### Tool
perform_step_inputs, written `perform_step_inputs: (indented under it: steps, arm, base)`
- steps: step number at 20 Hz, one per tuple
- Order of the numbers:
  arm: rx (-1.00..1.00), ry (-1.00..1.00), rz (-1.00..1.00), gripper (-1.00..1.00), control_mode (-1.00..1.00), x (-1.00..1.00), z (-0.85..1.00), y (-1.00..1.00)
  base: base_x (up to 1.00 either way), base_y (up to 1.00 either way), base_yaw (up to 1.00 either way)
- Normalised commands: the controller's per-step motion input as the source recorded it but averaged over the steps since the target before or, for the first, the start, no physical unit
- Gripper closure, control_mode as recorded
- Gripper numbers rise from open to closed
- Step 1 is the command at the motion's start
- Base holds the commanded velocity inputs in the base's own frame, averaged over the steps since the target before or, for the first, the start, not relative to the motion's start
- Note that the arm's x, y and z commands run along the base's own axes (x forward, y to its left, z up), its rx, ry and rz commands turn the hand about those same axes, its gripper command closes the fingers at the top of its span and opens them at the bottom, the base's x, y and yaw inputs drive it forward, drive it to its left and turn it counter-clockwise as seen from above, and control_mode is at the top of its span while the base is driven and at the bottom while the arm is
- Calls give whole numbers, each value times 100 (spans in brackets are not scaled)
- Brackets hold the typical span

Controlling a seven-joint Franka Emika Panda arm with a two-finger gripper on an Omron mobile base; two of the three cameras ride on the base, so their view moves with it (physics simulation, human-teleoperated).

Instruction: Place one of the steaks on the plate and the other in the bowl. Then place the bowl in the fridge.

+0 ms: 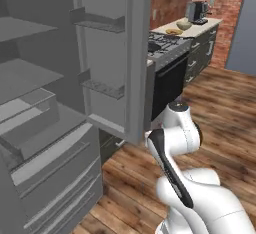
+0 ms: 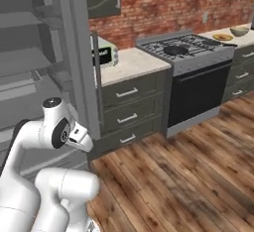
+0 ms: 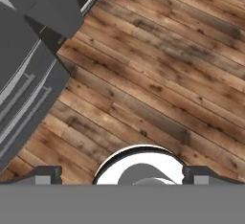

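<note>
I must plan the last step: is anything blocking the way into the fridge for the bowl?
Nothing visible does. The tall grey steel fridge has its door swung open and its shelves bare. The tan-yellow bowl sits far off, beyond the stove.

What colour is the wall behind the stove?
Red brick, clearest in the right base view.

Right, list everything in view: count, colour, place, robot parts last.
fridge: one, grey, door open, at left, shelves bare.
stove: one, steel with black oven door, along the brick wall.
pan: one, black, on the stove.
toaster oven: one, pale, on the counter beside the fridge.
plate: one, yellow-rimmed, far counter.
bowl: one, tan, beside the plate.
coffee machine: one, dark, far counter.
gripper: one, dark fingertips spread, over the wooden floor.
</note>
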Motion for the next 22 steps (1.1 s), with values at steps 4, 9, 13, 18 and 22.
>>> perform_step_inputs:
  steps: [4, 9, 13, 18, 22]
  arm:
    - [0, 0, 0, -100, 100, 0, 0, 0]
    - [0, 0, 0, -100, 100, 0, 0, 0]
    - [0, 0, 0, -100, 100, 0, 0, 0]
    - [0, 0, 0, -100, 100, 0, 0, 0]
    - [0, 0, 0, -100, 100, 0, 0, 0]
  base:
    - [0, -54, -56]
    - [0, -68, -73]
    - [5, -96, -71]
    - [58, -88, -26]
    - [90, -55, 7]
